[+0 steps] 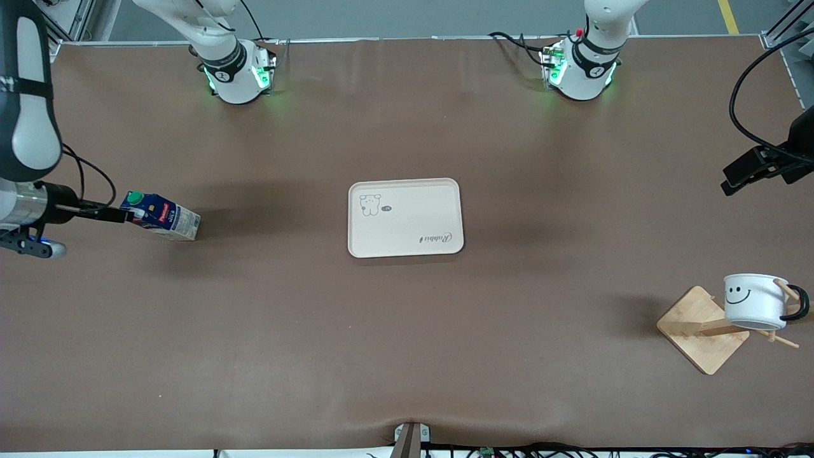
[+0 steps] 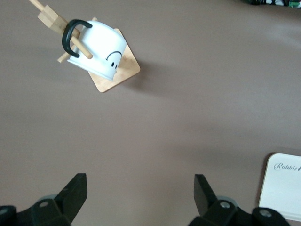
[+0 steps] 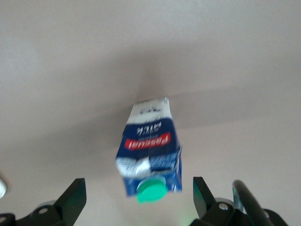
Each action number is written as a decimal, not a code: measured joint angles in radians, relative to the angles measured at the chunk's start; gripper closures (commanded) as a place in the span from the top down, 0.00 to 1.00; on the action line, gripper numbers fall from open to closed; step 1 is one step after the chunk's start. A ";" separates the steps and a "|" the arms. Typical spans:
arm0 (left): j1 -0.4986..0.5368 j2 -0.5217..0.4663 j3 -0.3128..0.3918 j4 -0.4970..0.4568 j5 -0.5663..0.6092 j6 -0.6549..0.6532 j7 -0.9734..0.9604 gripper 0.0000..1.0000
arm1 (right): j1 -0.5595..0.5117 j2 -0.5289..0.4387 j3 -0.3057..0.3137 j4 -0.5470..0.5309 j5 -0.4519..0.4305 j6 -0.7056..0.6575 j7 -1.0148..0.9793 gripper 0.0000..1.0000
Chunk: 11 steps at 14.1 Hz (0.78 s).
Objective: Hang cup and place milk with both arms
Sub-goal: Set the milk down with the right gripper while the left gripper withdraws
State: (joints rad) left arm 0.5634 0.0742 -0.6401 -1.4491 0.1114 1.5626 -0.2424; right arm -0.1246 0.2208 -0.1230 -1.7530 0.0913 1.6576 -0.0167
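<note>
The milk (image 1: 162, 216) stands on the table toward the right arm's end; its green cap and blue top show in the right wrist view (image 3: 150, 150). My right gripper (image 1: 124, 215) is over the carton's top and open (image 3: 138, 197), its fingers apart from the carton on both sides. The cup (image 1: 753, 302) hangs by its black handle on a peg of the wooden rack (image 1: 693, 327) toward the left arm's end, and also shows in the left wrist view (image 2: 96, 52). My left gripper (image 1: 738, 177) is open and empty (image 2: 141, 193), up over bare table, well away from the rack.
A cream tray (image 1: 405, 217) with a small bear drawing lies at the table's middle; its corner shows in the left wrist view (image 2: 282, 188). The rack's square base (image 2: 127, 70) sits close to the table's edge at the left arm's end. Brown table surface lies all around.
</note>
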 measured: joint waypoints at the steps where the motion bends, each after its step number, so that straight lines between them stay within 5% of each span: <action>1: -0.067 -0.004 0.066 0.000 -0.001 -0.009 0.000 1.00 | 0.002 0.002 0.005 0.045 0.001 -0.029 0.000 1.00; 6: -0.402 -0.045 0.418 -0.035 -0.050 -0.019 0.038 1.00 | 0.026 0.040 0.019 0.245 0.001 -0.043 0.004 1.00; 11: -0.508 -0.115 0.508 -0.117 -0.060 -0.019 0.067 1.00 | 0.055 0.068 0.020 0.335 0.001 -0.080 0.010 1.00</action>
State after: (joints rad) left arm 0.0552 -0.0410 -0.1317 -1.5660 0.0512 1.5441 -0.1759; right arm -0.0692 0.2890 -0.1033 -1.4184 0.0920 1.5778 -0.0065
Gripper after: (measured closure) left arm 0.000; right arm 0.000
